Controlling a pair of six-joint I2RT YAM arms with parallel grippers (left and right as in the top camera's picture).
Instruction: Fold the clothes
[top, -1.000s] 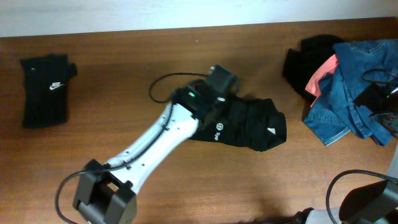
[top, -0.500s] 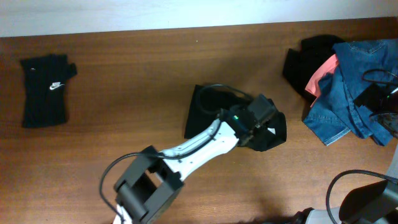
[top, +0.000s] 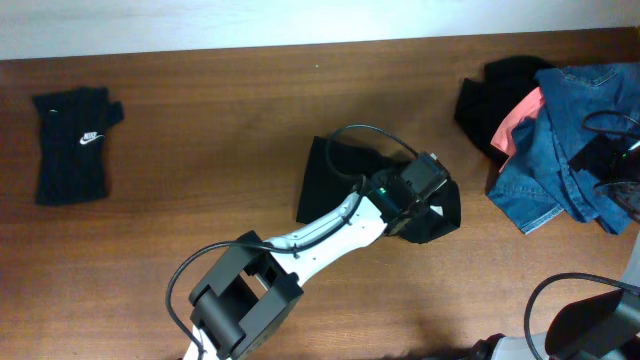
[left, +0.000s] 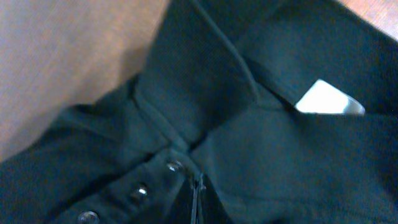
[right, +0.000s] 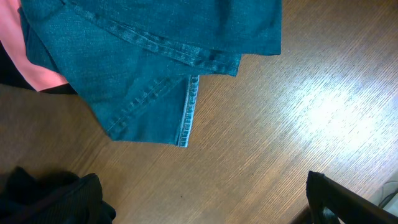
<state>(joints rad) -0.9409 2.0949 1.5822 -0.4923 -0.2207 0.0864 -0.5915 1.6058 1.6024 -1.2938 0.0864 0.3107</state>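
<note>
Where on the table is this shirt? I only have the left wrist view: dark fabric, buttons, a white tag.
Observer: The black shirt lies bunched near the middle of the table; the left claw is shut on its right end.
Operator: Any other clothes?
Observer: A black piece with a white swoosh lies flat at the far left.
Operator: And on the right?
Observer: A heap of blue denim and a pink piece sits at the right edge.

Glare is reflected off the brown wooden table (right: 323, 106) in the right wrist view; the black buttoned shirt fabric (left: 249, 155) is rendered dim and blurred in the left one.
</note>
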